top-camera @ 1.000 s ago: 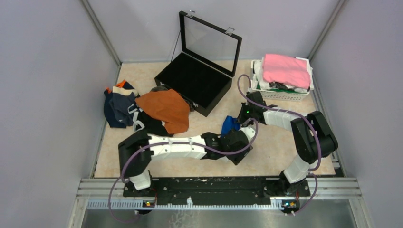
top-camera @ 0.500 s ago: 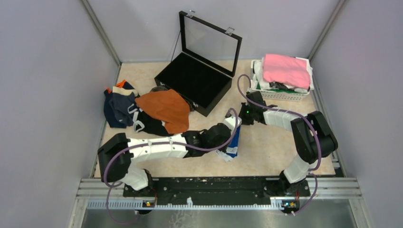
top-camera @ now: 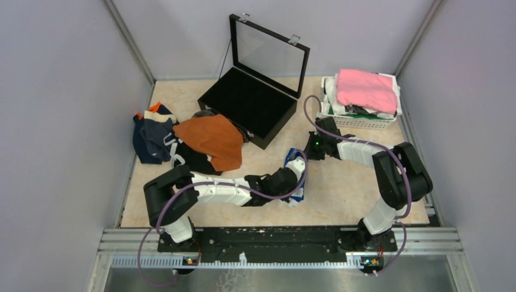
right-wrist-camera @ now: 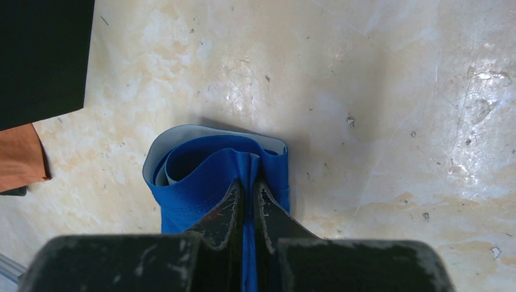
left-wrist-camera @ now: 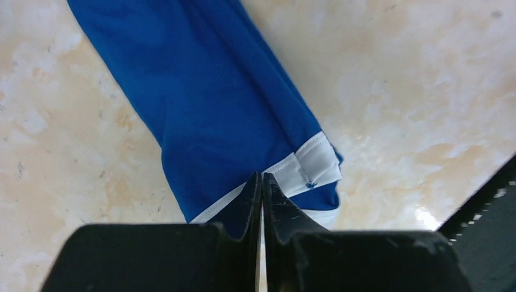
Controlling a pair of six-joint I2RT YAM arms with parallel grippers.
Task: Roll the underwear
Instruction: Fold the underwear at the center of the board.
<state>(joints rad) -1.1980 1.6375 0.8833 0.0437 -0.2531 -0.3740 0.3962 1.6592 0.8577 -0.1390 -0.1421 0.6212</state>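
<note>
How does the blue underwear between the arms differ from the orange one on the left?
The royal blue underwear with white trim is folded into a narrow strip; the rust-orange underwear lies spread loosely. The blue is pinched at one end by the right fingers; the orange lies untouched atop dark garments. Both are soft cloth.

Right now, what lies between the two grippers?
The blue underwear: left gripper shut above one end, right gripper on the other, shown in the wrist views.
</note>
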